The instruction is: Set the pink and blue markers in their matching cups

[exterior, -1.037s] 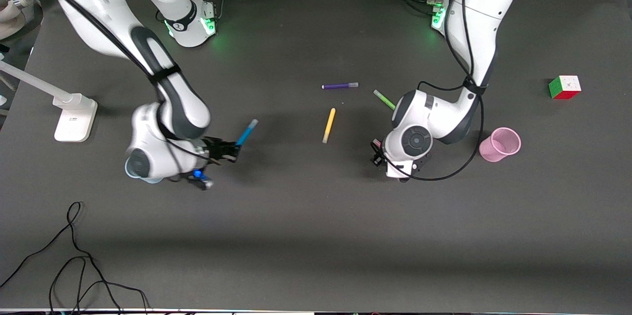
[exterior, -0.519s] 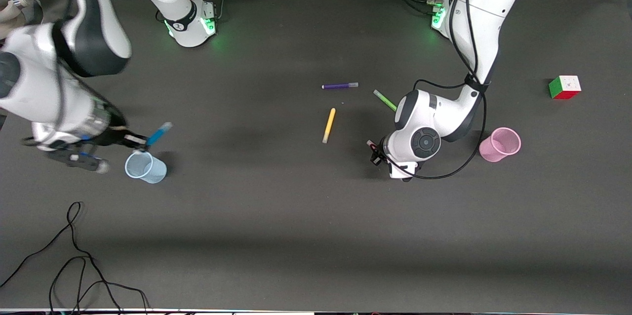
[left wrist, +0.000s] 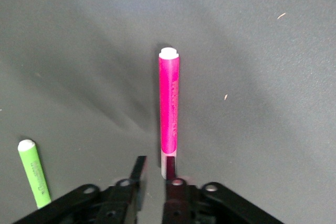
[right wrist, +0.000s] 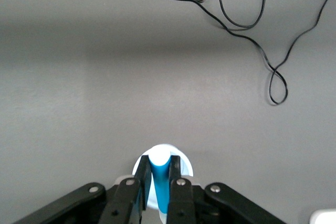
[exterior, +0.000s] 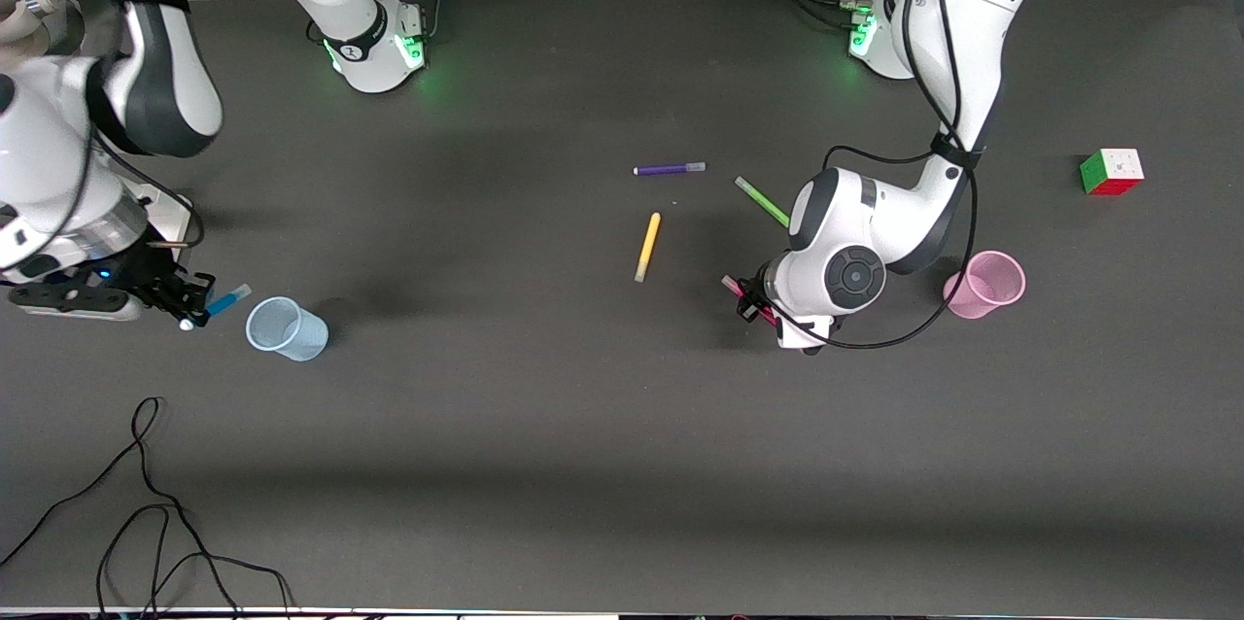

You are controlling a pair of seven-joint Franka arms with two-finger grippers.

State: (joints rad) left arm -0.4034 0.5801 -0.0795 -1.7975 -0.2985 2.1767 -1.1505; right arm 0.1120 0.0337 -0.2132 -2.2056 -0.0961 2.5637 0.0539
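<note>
The right gripper [exterior: 194, 304], fingers clamped on the blue marker [exterior: 225, 298], has swung to the frame's left edge beside the blue cup [exterior: 284, 328]. The left gripper [exterior: 750, 299] is now above the pink marker [left wrist: 169, 109] at center-right, near the pink cup [exterior: 984, 284].

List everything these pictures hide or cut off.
- Front view: the pink marker is mostly covered by the left tool and its wrist; only one end shows.
- Front view: only the ends of the blue marker stick out of the right tool, beside the blue cup.
- Left wrist view: the tool's body hides one end of the green marker.
- Neither wrist view shows the pink cup.
</note>
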